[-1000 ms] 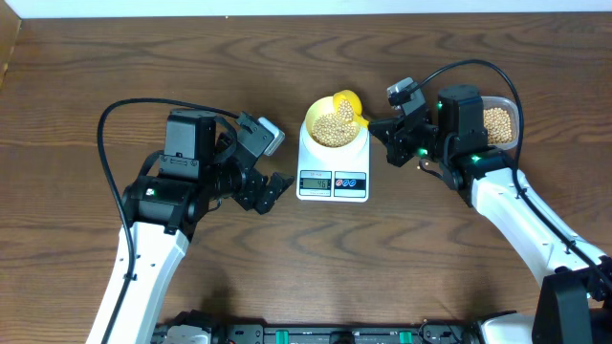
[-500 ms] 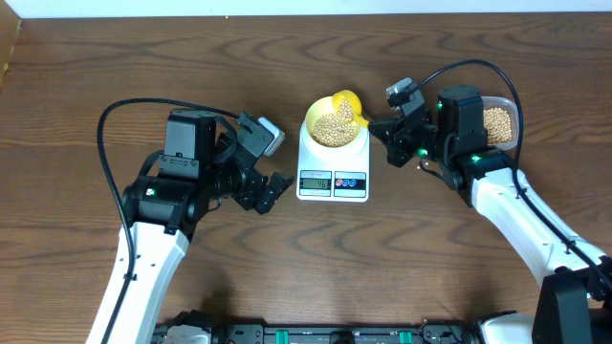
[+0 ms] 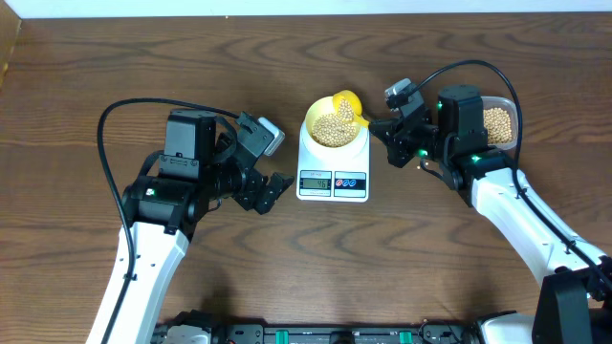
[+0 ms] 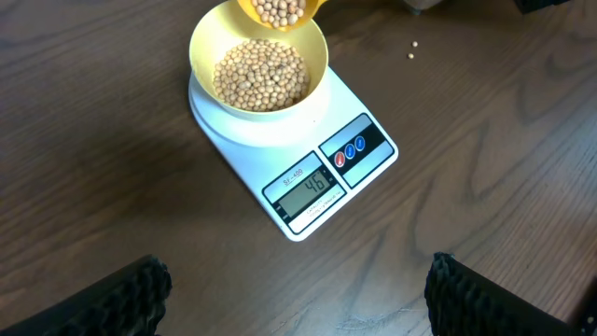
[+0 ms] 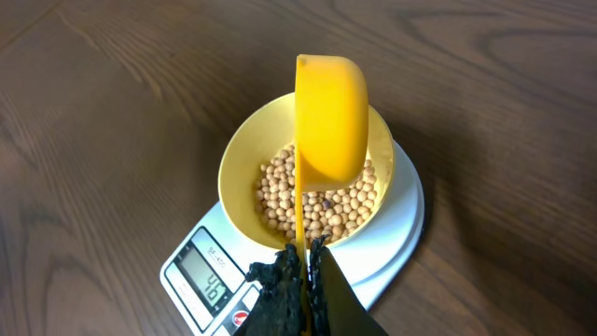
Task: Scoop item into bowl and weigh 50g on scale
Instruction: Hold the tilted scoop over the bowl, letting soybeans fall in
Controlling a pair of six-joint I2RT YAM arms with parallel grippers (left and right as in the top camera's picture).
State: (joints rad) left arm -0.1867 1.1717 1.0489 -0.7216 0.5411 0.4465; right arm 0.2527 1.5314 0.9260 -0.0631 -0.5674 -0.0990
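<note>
1. The scale (image 3: 333,174) is sitting near the middle of the table (image 3: 115,57), somewhat toward its far edge, with its display reading 46.
2. The bowl (image 4: 201,47) is resting on the scale's platform, holding a heap of beans (image 4: 261,73).
3. The right gripper (image 5: 306,257) is clamping the thin handle of a bright yellow scoop (image 5: 331,117), which is hanging tilted over the bowl's far rim with some beans inside.
4. The left gripper (image 4: 298,303) is hovering just left of the scale, its jaws spread wide and holding nothing.
5. A clear tub (image 3: 499,121) of beans is standing behind the right arm, toward the table's right edge.
6. Two stray beans are lying on the table beside the scale.
</note>
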